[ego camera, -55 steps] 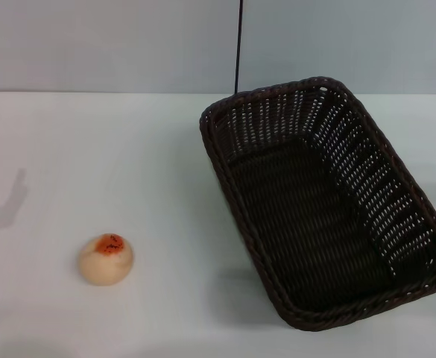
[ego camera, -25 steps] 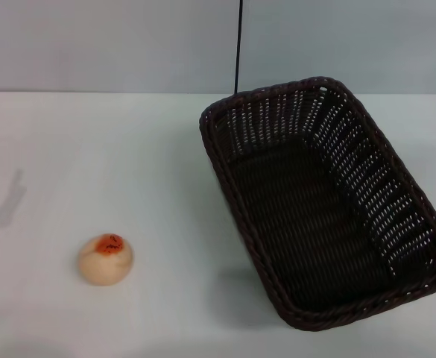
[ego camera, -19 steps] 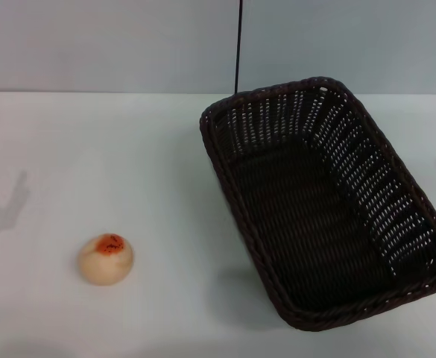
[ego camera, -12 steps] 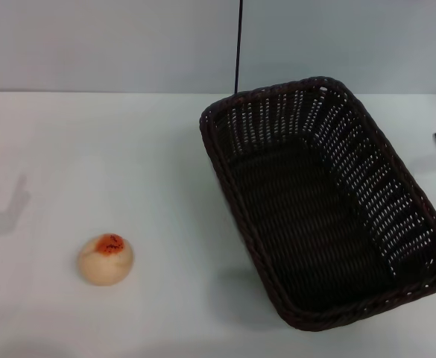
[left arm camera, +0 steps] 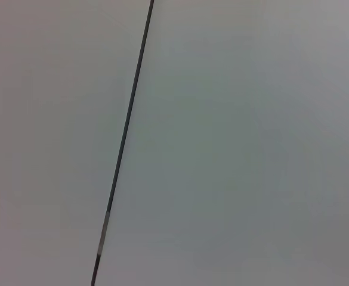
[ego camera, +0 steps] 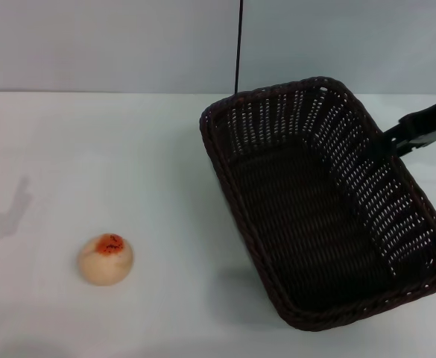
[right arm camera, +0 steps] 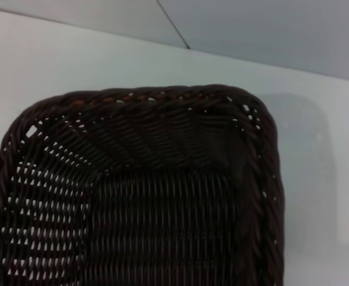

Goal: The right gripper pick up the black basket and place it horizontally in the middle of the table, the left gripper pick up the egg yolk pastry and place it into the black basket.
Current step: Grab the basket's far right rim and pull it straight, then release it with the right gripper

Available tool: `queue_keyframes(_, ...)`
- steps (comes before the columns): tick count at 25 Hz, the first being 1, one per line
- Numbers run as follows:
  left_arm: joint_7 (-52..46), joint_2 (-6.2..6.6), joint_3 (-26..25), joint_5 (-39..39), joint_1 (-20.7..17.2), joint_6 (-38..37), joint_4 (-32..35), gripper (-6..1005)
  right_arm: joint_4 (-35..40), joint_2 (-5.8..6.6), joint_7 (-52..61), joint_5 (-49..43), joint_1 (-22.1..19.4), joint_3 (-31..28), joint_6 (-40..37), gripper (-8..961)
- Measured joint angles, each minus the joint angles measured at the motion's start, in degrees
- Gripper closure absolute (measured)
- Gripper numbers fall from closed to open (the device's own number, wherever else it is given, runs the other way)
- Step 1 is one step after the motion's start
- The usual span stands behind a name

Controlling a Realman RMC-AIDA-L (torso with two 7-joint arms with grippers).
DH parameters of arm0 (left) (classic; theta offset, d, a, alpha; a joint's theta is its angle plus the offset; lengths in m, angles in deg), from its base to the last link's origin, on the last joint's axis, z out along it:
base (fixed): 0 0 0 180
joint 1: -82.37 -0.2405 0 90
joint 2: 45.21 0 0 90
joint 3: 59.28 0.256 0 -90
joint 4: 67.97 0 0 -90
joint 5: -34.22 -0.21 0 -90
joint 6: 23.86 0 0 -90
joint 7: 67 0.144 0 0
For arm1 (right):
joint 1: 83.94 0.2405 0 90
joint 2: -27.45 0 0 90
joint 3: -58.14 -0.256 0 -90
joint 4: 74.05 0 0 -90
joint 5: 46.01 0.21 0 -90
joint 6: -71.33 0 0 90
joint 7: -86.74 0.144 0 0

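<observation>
The black basket (ego camera: 314, 224) stands empty on the right half of the white table (ego camera: 128, 149), skewed, with its long side running from far centre to near right. The right wrist view looks down on one rounded end of the black basket (right arm camera: 150, 196). The egg yolk pastry (ego camera: 105, 259) sits on the table at the near left, its orange patch facing up, well apart from the basket. My right gripper (ego camera: 387, 143) reaches in from the right edge, and its black tip is over the basket's right rim. My left gripper is out of view.
A pale wall (ego camera: 113, 45) with a thin dark vertical seam (ego camera: 238, 45) runs behind the table's far edge. The left wrist view shows only the wall (left arm camera: 234, 143) and the seam (left arm camera: 126, 131). An arm's shadow (ego camera: 9, 212) falls on the table's left side.
My right gripper has come in from the right edge and moved left to the basket's right rim. The basket and the pastry have not moved.
</observation>
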Motion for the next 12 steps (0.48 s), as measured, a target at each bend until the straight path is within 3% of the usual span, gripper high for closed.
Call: queue_keyframes(12, -0.04, 0.01, -0.01, 0.00, 0.39, 0.20, 0.00, 185, -4.40, -1.60, 0.21, 0.09, 0.97, 0.83, 5.83, 306)
